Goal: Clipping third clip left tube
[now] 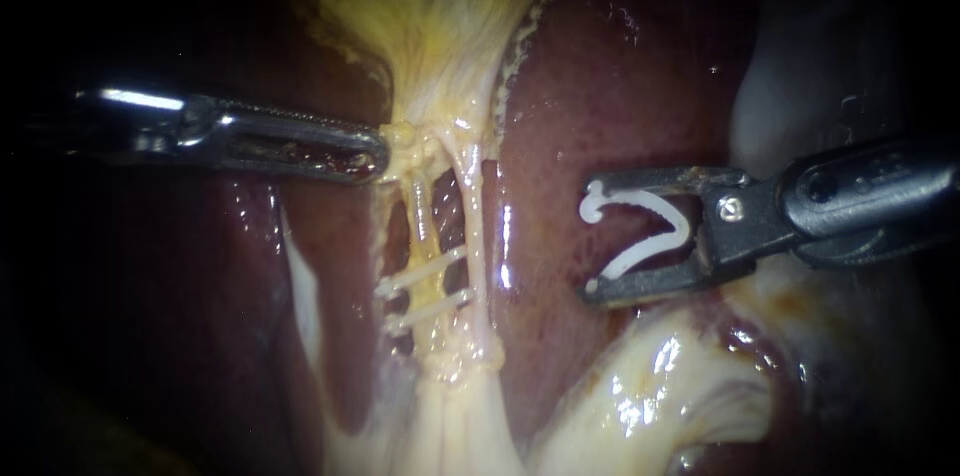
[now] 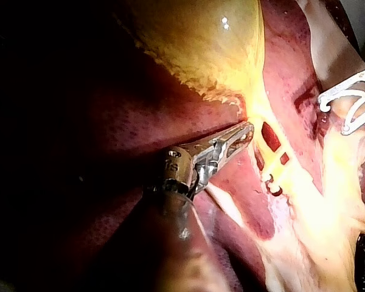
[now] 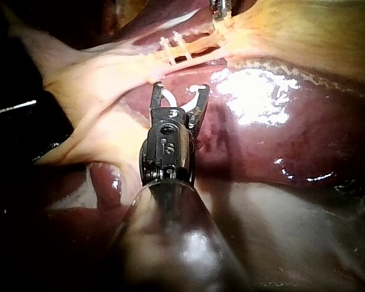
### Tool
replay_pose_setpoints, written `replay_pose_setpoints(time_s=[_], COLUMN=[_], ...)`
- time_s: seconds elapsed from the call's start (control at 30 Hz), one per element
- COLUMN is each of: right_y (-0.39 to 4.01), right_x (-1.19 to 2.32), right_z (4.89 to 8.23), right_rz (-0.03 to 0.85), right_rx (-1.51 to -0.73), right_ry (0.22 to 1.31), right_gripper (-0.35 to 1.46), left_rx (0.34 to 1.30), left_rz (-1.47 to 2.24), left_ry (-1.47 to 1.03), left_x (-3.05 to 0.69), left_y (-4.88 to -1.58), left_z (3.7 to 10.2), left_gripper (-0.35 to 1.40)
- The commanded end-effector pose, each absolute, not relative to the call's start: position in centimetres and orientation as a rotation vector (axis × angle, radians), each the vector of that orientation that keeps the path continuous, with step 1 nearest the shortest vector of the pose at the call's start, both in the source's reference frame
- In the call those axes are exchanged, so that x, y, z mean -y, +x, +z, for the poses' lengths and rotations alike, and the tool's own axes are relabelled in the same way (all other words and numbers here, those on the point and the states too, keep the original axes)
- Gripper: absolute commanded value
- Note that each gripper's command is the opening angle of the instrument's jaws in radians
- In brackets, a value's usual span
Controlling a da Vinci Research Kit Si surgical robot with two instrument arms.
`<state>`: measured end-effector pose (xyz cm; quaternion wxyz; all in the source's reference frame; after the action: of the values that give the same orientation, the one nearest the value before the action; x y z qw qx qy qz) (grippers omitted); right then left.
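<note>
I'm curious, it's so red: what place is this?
Likely a surgery practice bench, seen close up: a dark red liver, white clips on a thin tube, the left instrument holding yellowish tissue, the right instrument carrying an open clip.

Our endoscope sits close over the tissue, facing the tubes (image 1: 472, 236) head-on, with our left instrument (image 1: 378, 151) entering from the left and our right instrument (image 1: 592, 246) from the right. Our left wrist camera looks along its own shaft toward the gallbladder (image 2: 207, 42), very near. Our right wrist camera looks along its shaft across the liver (image 3: 280, 140) toward the same tubes. All three views share the two set clips (image 1: 420, 273) and the loaded clip (image 1: 635, 198).
</note>
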<state>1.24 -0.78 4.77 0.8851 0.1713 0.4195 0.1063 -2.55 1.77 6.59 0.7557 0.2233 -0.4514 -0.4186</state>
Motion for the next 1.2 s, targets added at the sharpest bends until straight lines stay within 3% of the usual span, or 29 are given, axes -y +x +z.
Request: replay_pose_setpoints(time_s=[0.03,0.3,0.77,1.2], right_y=[1.24,1.24,1.24,1.3], right_x=[0.78,0.78,0.78,0.77], right_z=[4.77,4.77,4.76,4.75], right_rz=[0.221,0.221,0.22,0.232], right_rx=[-0.872,-0.872,-0.873,-0.9], right_ry=[0.357,0.357,0.36,0.395], right_gripper=[0.49,0.49,0.49,0.49], left_rx=[0.985,0.993,1.046,1.042], left_rz=[-0.913,-0.915,-0.999,-1.011], left_ry=[0.487,0.496,0.488,0.479], left_x=[-1.77,-1.81,-2.18,-2.14], left_y=[-2.55,-2.46,-1.98,-1.99], left_z=[6.59,6.46,5.9,5.93], left_gripper=[-0.35,-0.35,-0.35,-0.35])
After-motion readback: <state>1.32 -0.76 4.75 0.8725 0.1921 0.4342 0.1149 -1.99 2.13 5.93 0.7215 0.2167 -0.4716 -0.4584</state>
